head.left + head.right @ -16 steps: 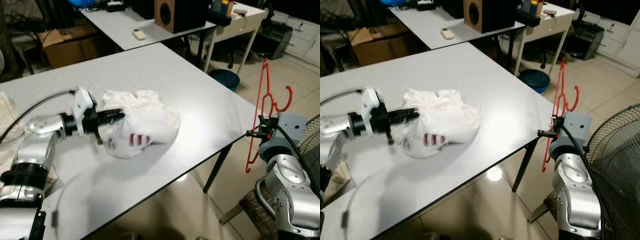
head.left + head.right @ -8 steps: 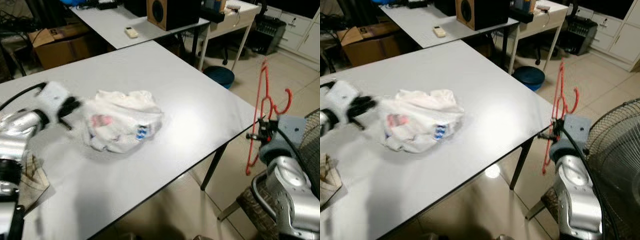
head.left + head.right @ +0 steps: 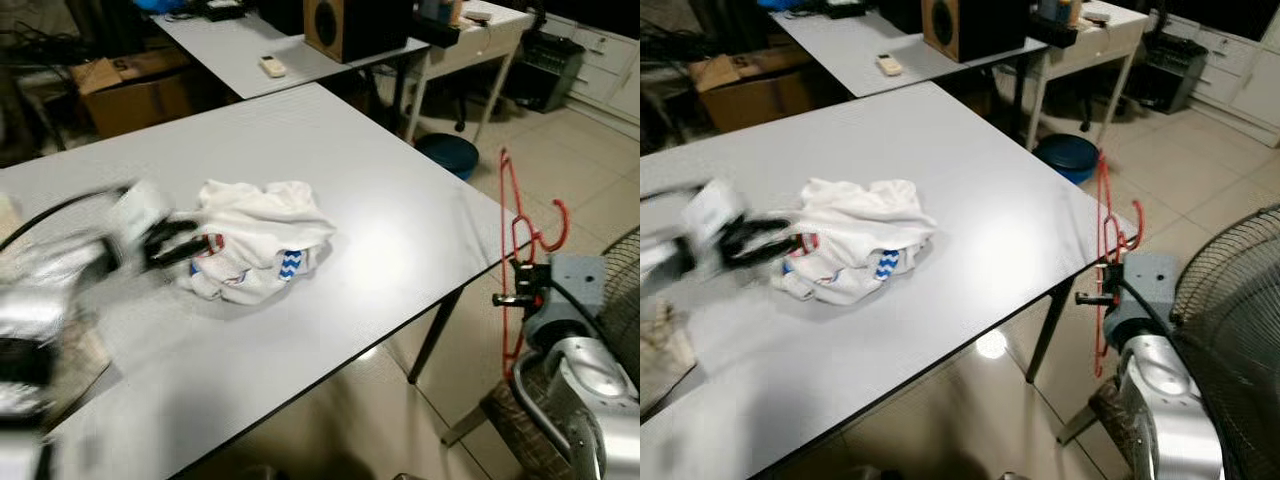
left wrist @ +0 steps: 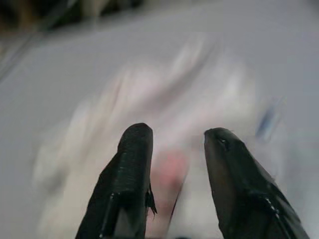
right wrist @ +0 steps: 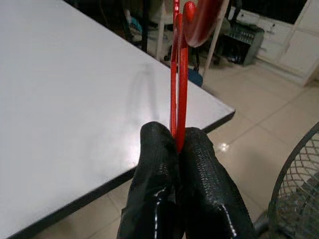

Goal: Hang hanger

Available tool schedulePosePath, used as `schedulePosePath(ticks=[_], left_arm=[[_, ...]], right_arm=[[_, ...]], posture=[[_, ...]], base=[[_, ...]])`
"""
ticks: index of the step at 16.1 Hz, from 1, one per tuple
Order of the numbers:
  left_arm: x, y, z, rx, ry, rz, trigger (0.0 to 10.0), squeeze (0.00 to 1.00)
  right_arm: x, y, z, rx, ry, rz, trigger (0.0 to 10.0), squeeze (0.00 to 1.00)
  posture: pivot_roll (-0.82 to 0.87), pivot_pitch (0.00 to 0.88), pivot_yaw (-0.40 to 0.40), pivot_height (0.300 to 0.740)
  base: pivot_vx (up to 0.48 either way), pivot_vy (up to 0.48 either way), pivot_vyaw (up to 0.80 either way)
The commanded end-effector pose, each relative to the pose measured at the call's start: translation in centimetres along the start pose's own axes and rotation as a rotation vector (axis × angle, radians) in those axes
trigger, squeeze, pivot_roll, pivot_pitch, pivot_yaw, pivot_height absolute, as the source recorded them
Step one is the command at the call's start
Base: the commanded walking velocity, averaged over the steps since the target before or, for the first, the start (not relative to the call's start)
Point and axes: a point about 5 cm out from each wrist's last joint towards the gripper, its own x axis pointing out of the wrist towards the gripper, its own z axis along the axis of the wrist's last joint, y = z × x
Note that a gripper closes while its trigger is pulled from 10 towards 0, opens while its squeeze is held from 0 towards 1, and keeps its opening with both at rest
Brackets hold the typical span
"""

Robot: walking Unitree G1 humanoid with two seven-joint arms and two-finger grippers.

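The right pincer (image 5: 178,149) grips the red hanger (image 3: 518,262) tightly between its fingers, holding it upright just off the grey surface's (image 3: 330,150) 3 o'clock corner. The left pincer (image 4: 172,144), motion-blurred, stands narrowly parted and holds nothing, its fingertips at the 9 o'clock edge of the crumpled white garment (image 3: 255,250) lying mid-surface. A round blue bin (image 3: 450,155) sits on the floor at 1 o'clock, contents unclear.

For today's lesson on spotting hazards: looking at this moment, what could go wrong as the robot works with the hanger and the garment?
1. The right gripper pinches the red hanger by its thin wire alone, off the table's corner; it may twist or slip.
2. The left gripper, open and blurred with motion, is at the crumpled white garment; it might push the cloth rather than grasp it.
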Motion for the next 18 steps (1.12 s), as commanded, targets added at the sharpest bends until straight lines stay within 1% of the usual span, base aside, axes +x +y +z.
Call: schedulePosePath(ticks=[1,2,3,4,5,6,7,8,9,10,12,14,15,17,18], left_arm=[[1.3,-0.3,1.8,0.036,-0.064,-0.046,10.0,1.0],[3.4,-1.2,2.6,0.057,-0.091,-0.086,10.0,1.0],[5.1,-2.4,2.8,0.07,-0.088,-0.142,10.0,0.29],[6.6,-3.8,2.6,0.094,-0.065,-0.201,10.0,0.0],[7.8,-5.2,2.1,0.135,-0.025,-0.259,10.0,0.0],[8.6,-6.2,1.6,0.19,0.014,-0.305,10.0,0.0],[9.0,-6.6,1.3,0.227,0.035,-0.323,10.0,0.0],[9.4,-6.5,1.3,0.274,0.058,-0.29,10.0,0.0],[9.9,-6.0,1.4,0.323,0.088,-0.241,10.0,0.0],[10.2,-5.5,1.4,0.347,0.11,-0.204,10.0,0.0],[10.3,-4.8,1.2,0.372,0.143,-0.155,10.0,0.0],[10.5,-4.6,0.7,0.386,0.175,-0.128,10.0,0.0],[10.6,-4.6,0.5,0.387,0.184,-0.135,9.8,0.0],[10.9,-5.1,0.1,0.354,0.184,-0.155,7.7,0.0],[11.1,-5.2,-0.1,0.361,0.193,-0.156,7.0,0.0]], right_arm=[[-0.2,-0.5,0.8,-0.012,-0.039,-0.01,10.0,0.0],[-0.3,-0.5,1.0,-0.027,-0.05,0.002,10.0,0.0],[-0.3,-0.4,1.2,-0.035,-0.055,0.012,10.0,0.0],[-0.3,-0.3,1.2,-0.039,-0.056,0.018,10.0,0.0],[-0.2,-0.2,1.2,-0.045,-0.056,0.023,10.0,0.0],[-0.2,-0.1,1.3,-0.047,-0.057,0.026,10.0,0.0],[-0.2,0.0,1.4,-0.049,-0.058,0.028,10.0,0.0],[-0.3,0.0,1.5,-0.052,-0.06,0.03,10.0,0.0],[-0.3,0.0,1.5,-0.053,-0.06,0.032,10.0,0.0],[-0.3,0.0,1.4,-0.054,-0.059,0.034,10.0,0.0],[-0.3,0.4,1.5,-0.053,-0.059,0.045,10.0,0.0],[-0.2,0.7,1.4,-0.057,-0.057,0.058,10.0,0.0],[-0.2,0.8,1.4,-0.058,-0.057,0.061,10.0,0.0],[-0.1,0.7,1.4,-0.06,-0.058,0.063,10.0,0.0],[-0.1,0.7,1.5,-0.063,-0.058,0.063,10.0,0.0]], posture=[[-0.17,0.0,0.065,0.74],[-0.18,0.0,0.065,0.74],[-0.18,0.0,0.062,0.74],[-0.18,0.0,0.06,0.74],[-0.19,0.0,0.06,0.74],[-0.19,0.0,0.058,0.74],[-0.2,0.0,0.06,0.74],[-0.2,0.0,0.06,0.74],[-0.19,0.0,0.057,0.74],[-0.2,0.0,0.059,0.74],[-0.19,0.0,0.056,0.74],[-0.19,0.0,0.054,0.74],[-0.19,0.0,0.053,0.74],[-0.19,0.0,0.051,0.74],[-0.19,0.0,0.051,0.74]], base=[[0.0,0.0,0.0],[0.0,0.0,0.0],[0.0,0.0,0.0],[0.0,0.0,0.0],[0.0,0.0,0.0],[0.0,0.0,0.0],[0.0,0.0,0.0],[0.0,0.0,0.0],[0.0,0.0,0.0],[0.0,0.0,0.0],[0.0,0.0,0.0],[0.0,0.0,0.0],[0.0,0.0,0.0],[0.0,0.0,0.0],[0.0,0.0,0.0]])
